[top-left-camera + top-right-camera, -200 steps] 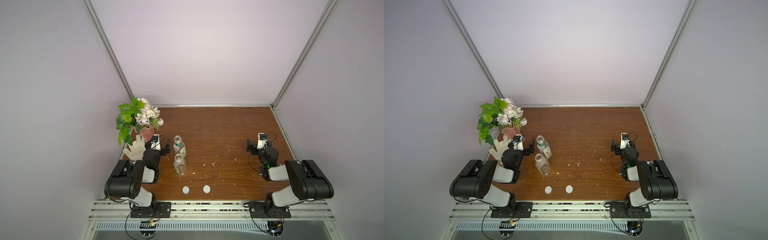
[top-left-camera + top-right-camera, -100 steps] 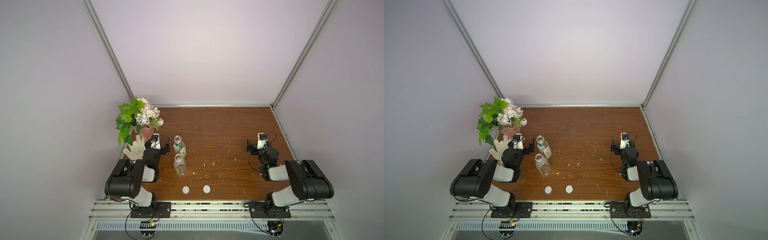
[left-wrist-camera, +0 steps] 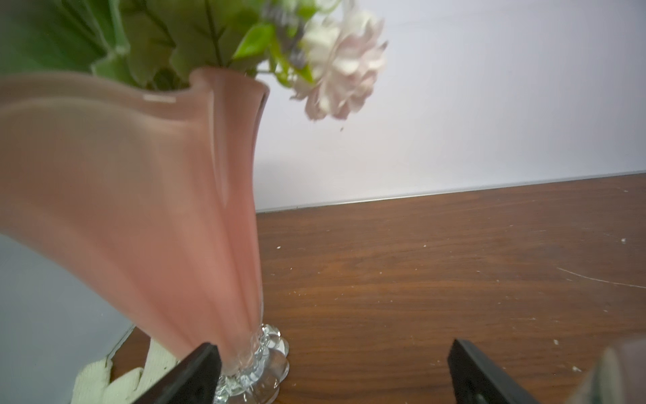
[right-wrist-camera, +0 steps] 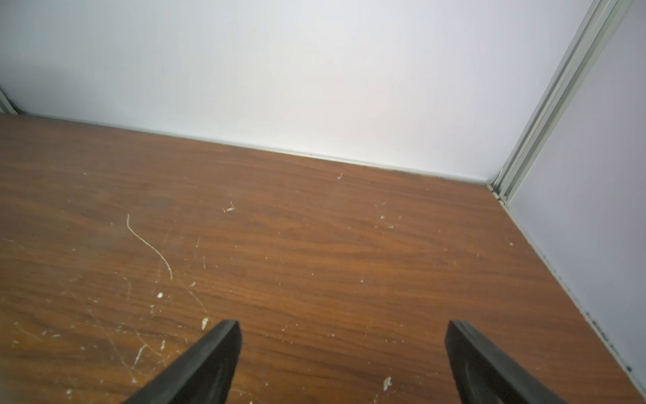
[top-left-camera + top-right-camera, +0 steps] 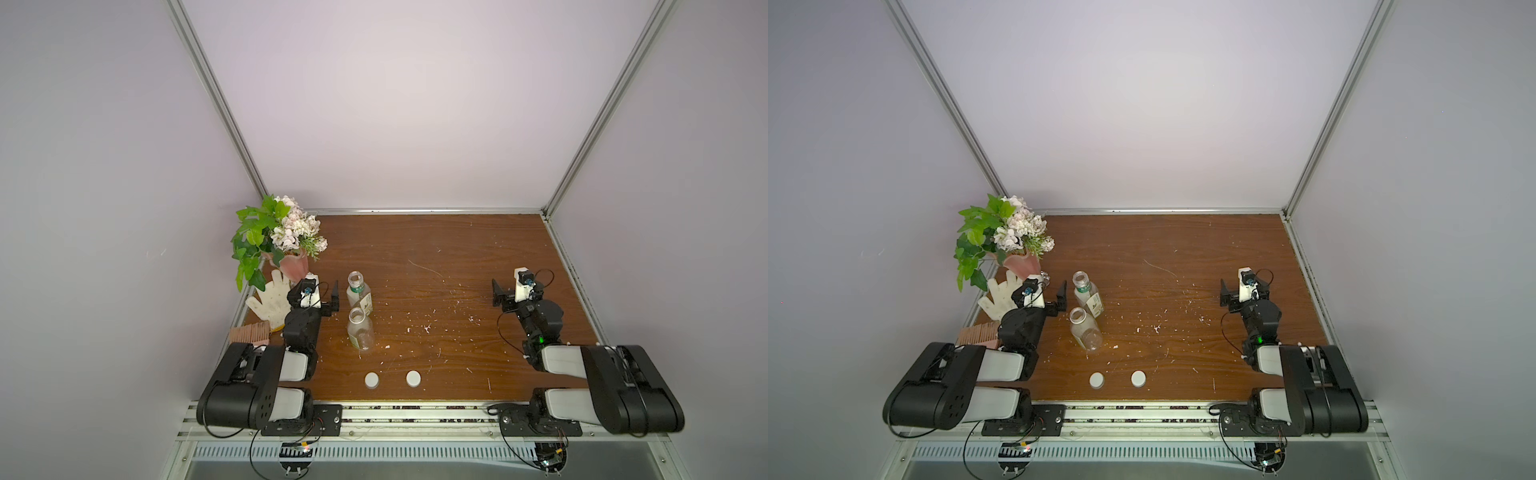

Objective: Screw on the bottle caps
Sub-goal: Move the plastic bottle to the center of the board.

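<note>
Wooden counter (image 5: 436,249), both pincers gaping and empty, bottles uncapped.
The left pincer (image 5: 322,293) sits just beside the pink vase (image 5: 294,265), and the right pincer (image 5: 511,295) is well apart at the opposite side. The labelled bottle (image 5: 360,293) and the plain bottle (image 5: 360,332) stand upright close together near the left pincer. Two white bottle caps (image 5: 371,380) (image 5: 413,378) lie flat near the front edge.

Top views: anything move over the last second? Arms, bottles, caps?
Only the arms moved, both rising a little. The left end effector and right end effector are open and empty as before. The labelled bottle, plain bottle and caps sit where they were, uncapped.
</note>
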### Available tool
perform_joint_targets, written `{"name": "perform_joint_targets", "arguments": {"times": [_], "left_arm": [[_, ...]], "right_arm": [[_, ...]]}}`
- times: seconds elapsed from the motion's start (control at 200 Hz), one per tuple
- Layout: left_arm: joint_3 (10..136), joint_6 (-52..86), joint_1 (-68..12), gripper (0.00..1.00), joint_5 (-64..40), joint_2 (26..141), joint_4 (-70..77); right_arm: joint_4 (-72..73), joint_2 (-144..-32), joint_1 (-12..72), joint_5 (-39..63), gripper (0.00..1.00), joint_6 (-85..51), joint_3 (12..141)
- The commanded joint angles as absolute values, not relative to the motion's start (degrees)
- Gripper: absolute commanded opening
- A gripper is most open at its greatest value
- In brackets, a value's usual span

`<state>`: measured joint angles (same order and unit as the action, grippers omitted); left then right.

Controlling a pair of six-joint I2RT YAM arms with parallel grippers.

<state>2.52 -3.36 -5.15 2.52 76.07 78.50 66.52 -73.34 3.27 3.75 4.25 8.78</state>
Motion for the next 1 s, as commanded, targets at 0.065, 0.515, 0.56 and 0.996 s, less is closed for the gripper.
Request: {"name": "perform_joint_targets", "arguments": {"times": [0.065,0.515,0.56,0.996], "left_arm": [[0.18,-4.16,-8.41,0.99,10.47,63.61,76.22],[21.13,14.56,-10.98,0.99,2.64,34.96,33.19],[24.88,16.37,-10.98,0.99,1.25,35.73,27.31],[53.37,25.65,-10.87,0.99,1.62,42.67,-26.12]], "right_arm": [[54.54,-59.54,4.13,2.6,0.99,2.53,10.84],[11.23,-39.21,4.28,-0.44,0.99,-23.44,31.35],[4.79,-39.05,4.23,-5.01,0.99,-29.1,33.38],[-11.39,-42.67,4.72,-0.73,0.99,-27.79,42.57]]}}
